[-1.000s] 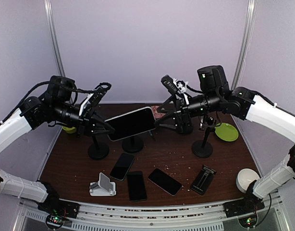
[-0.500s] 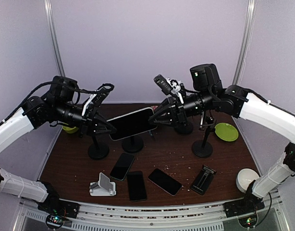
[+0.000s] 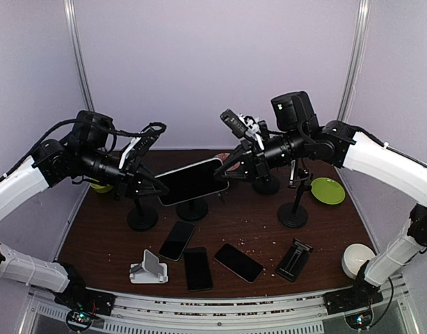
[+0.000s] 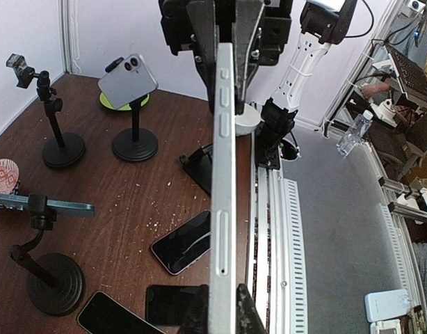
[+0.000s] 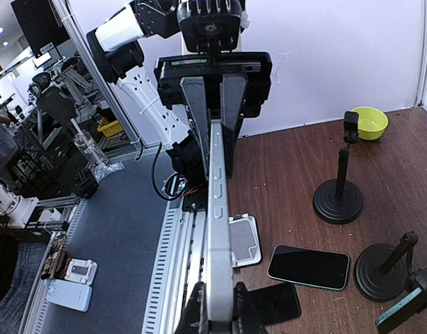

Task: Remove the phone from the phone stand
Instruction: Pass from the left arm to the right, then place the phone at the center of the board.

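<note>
A large phone (image 3: 191,182) with a dark screen and silver edge hangs tilted, its right end higher, over the middle of the table, above a black phone stand (image 3: 192,209). My left gripper (image 3: 156,189) is shut on its left end and my right gripper (image 3: 224,170) is shut on its right end. The left wrist view shows the phone's edge (image 4: 222,174) running away from the left gripper (image 4: 220,314). To its left stands a teal phone in a black stand's clamp, apart from the gripped phone. In the right wrist view the right gripper (image 5: 219,306) pinches the phone's edge (image 5: 218,229).
Three dark phones (image 3: 176,240) (image 3: 197,268) (image 3: 238,262) lie flat near the front. A white stand (image 3: 147,270) and a folded black stand (image 3: 294,259) sit beside them. Tall black stands (image 3: 142,217) (image 3: 293,212) flank the centre. A green plate (image 3: 327,190) and a white dome (image 3: 357,259) are at the right.
My right gripper has moved left onto the phone's right end and closed on it. The left gripper has kept its hold on the left end.
</note>
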Controlling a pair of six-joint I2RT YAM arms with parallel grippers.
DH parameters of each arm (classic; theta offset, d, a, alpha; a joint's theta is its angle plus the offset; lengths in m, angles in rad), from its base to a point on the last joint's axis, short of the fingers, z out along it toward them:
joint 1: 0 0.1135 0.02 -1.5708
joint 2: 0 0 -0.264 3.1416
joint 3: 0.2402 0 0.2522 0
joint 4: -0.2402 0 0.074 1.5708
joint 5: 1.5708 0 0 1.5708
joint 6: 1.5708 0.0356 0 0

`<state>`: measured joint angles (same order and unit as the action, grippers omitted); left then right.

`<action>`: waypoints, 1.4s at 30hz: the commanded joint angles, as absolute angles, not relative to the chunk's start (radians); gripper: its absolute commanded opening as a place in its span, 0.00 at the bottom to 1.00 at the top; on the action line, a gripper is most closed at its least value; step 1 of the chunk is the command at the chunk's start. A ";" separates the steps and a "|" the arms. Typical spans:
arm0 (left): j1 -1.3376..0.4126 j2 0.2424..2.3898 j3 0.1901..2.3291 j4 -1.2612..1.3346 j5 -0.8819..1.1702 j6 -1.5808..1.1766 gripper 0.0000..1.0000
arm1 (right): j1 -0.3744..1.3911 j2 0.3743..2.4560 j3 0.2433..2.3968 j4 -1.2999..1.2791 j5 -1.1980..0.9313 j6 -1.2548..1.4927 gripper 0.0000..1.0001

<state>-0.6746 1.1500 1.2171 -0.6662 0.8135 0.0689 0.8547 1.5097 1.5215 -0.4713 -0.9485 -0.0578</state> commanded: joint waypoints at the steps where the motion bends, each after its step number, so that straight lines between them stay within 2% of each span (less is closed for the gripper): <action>1: -0.672 1.155 1.235 -0.559 0.734 0.067 0.05 | 0.880 1.513 1.549 -0.510 -0.998 -0.066 0.00; 3: -0.672 1.158 1.238 -0.560 0.718 0.066 0.08 | 0.879 1.502 1.542 -0.514 -0.973 -0.074 0.00; 6: -0.672 1.155 1.241 -0.559 0.690 0.066 0.19 | 0.873 1.487 1.527 -0.519 -0.937 -0.078 0.00; 11: -0.672 1.138 1.237 -0.560 0.640 0.067 0.48 | 0.846 1.440 1.473 -0.494 -0.893 -0.051 0.00; 17: -0.671 1.110 1.228 -0.558 0.573 0.067 0.75 | 0.803 1.360 1.388 -0.468 -0.789 0.001 0.00; 20: -0.670 1.088 1.218 -0.546 0.531 0.065 0.96 | 0.768 1.319 1.341 -0.450 -0.723 0.044 0.00; 34: -0.668 0.983 1.155 -0.473 0.282 0.033 0.98 | 0.616 1.155 1.176 -0.469 -0.436 0.215 0.00; 42: -0.660 0.941 1.130 -0.442 0.174 0.020 0.98 | 0.604 1.131 1.139 -0.561 -0.321 0.255 0.00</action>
<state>-0.6678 0.9615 1.1450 -0.5159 0.2543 0.0357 0.6090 1.1580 1.1465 -0.5549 -0.4046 0.2180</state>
